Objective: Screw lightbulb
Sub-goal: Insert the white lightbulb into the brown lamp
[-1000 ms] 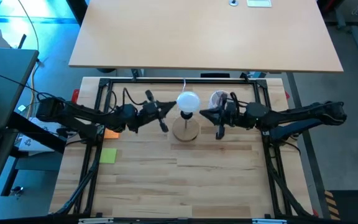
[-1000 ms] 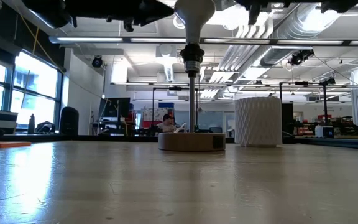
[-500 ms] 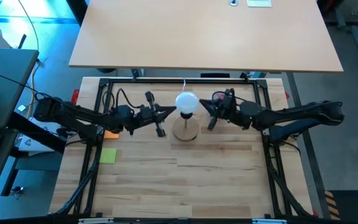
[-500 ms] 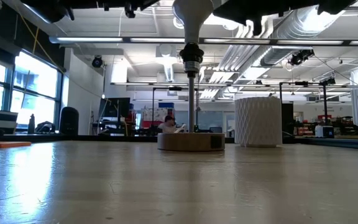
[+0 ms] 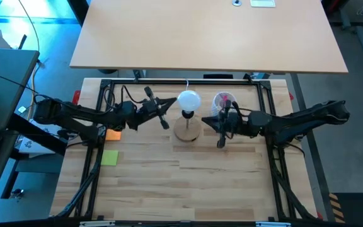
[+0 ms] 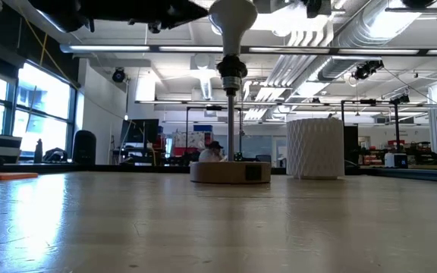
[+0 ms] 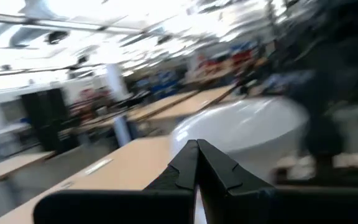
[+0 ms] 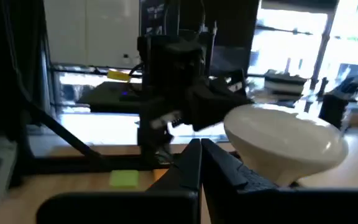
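The lightbulb (image 5: 189,100) sits up on the socket stem of the wooden disc (image 5: 188,131), mid-table. Left gripper (image 5: 167,106) and right gripper (image 5: 212,117) flank it, both pinched closed on nothing.

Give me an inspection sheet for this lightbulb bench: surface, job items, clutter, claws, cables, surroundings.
Surface: pale wooden table, its near half bare.
Job's things: lightbulb seated upright in the black socket stem of the round wooden base.
Clutter: white ribbed cup with a red item inside, right of the base; green note and orange pad at the left edge.
Grippers: left claw shut, just left of the bulb; right claw shut, just right of the stem; whether either touches, cannot tell.
Cables: black loops on both arms and along the left and right sides of the frame.
Surroundings: second tabletop behind; a person far off in the room.
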Tool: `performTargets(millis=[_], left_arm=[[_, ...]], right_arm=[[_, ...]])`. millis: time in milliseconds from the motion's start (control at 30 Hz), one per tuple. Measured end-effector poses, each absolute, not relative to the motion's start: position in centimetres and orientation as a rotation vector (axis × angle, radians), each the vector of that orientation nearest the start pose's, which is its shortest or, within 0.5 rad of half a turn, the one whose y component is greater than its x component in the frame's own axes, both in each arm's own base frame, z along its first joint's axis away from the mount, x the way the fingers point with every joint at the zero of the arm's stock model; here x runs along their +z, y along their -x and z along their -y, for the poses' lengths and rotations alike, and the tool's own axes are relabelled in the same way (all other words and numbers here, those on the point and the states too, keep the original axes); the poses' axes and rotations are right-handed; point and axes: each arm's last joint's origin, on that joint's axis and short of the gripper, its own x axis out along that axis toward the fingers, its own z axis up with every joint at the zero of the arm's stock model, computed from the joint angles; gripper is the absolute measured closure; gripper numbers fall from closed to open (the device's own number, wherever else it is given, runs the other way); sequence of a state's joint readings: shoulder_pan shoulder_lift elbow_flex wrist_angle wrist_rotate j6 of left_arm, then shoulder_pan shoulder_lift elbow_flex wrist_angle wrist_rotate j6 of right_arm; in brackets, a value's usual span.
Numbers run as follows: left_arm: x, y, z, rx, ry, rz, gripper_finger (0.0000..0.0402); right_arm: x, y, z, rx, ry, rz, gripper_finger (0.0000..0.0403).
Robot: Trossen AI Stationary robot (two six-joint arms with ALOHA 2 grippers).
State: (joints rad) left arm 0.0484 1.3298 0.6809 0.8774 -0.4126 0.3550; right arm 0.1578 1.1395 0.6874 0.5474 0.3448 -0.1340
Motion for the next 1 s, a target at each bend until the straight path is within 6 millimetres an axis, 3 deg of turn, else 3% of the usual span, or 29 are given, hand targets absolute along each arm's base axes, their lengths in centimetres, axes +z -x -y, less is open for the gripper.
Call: performTargets(millis=[67,200,433,800,900,1000], left_arm=[[28.1,-27.9,-2.3,0.524,-0.321,0.125,0.0401],[28.5,-27.7,-1.4,0.486,-0.325,0.155,0.0401],[28.5,-27.8,-0.5,0.443,-0.349,0.157,0.0401],[27.5,-28.0,-3.4,0.546,-0.347,0.083,0.0401],[27.8,-27.7,-3.3,0.601,-0.365,0.059,0.0401],[28.6,-27.2,-2.2,0.556,-0.368,0.093,0.0401]], right_arm=[[30.0,-24.8,-3.0,-0.302,0.146,0.068,0.0402],[29.9,-24.7,-1.2,-0.523,0.111,0.053,0.0402],[29.6,-25.4,1.5,-0.412,0.024,0.078,0.0402],[29.7,-25.4,-2.0,-0.157,0.061,0.094,0.0402],[29.9,-25.1,-2.3,-0.287,0.078,0.087,0.0402],[29.8,-24.9,-1.3,-0.506,0.069,0.07,0.0402]])
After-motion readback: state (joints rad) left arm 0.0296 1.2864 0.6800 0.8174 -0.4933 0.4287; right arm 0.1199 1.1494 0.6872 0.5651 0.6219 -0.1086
